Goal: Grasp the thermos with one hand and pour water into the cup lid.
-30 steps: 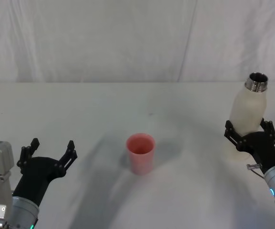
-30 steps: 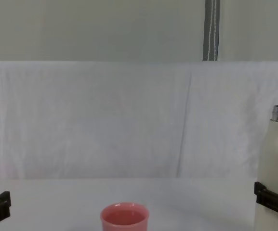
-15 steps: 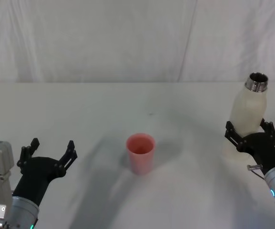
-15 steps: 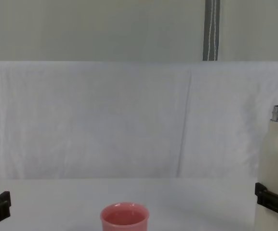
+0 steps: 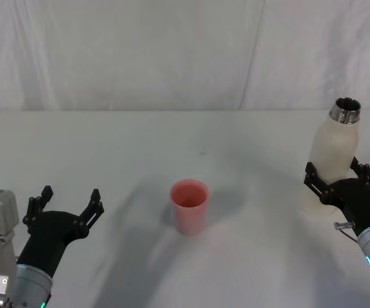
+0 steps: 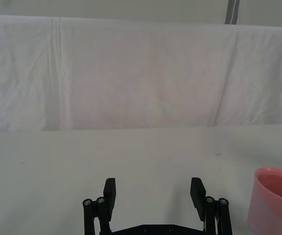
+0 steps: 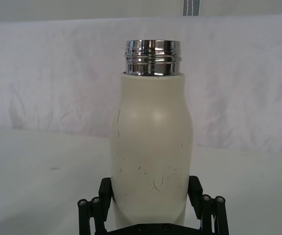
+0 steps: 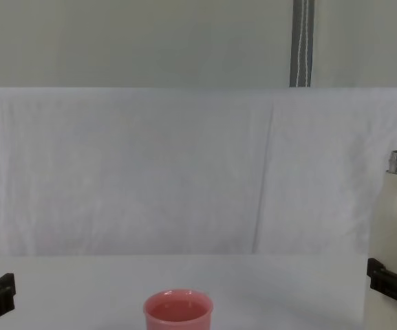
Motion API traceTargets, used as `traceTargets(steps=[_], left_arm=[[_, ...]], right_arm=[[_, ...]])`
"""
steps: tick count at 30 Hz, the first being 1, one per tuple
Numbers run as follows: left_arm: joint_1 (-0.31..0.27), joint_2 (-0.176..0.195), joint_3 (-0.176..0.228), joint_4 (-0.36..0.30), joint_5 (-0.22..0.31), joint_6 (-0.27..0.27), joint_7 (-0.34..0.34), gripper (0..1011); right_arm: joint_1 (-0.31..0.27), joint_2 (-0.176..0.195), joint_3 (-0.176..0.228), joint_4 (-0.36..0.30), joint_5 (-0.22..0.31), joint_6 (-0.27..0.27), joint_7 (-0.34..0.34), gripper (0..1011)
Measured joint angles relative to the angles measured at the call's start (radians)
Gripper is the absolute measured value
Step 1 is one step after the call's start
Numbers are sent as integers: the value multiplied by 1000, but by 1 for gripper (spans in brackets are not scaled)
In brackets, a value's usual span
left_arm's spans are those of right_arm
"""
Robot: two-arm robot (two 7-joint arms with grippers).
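**Cream bottle low between my right fingers, pink cup well off to the side**

Black and idle, my left gripper (image 5: 66, 205) sits at the near left of the white table (image 5: 172, 147) with its fingers spread wide, holding nothing. Near the middle of the table the cup lid (image 5: 189, 205) stands upright, pink and apart from both of my grippers.

At the far right, my right gripper (image 5: 338, 179) has a finger on either side of the thermos (image 5: 333, 154), low on its cream body. I cannot tell whether the fingers press the walls or merely flank them.

My worry is a hold that low. The bottle is tall and smooth, its steel neck uncapped. Tipped from so near its base, I judge it could swivel or slide through the fingers. The cup is small and light, so a nudge from the neck could topple it, or a hasty tilt could send water past its rim.
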Motion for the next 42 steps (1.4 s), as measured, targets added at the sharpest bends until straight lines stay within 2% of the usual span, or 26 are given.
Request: traceTargets(steps=[42], left_arm=[[0,0,0,0,0,0,0,1001]], right_arm=[[-66,17,0,-106,-5,23,-3,1001]])
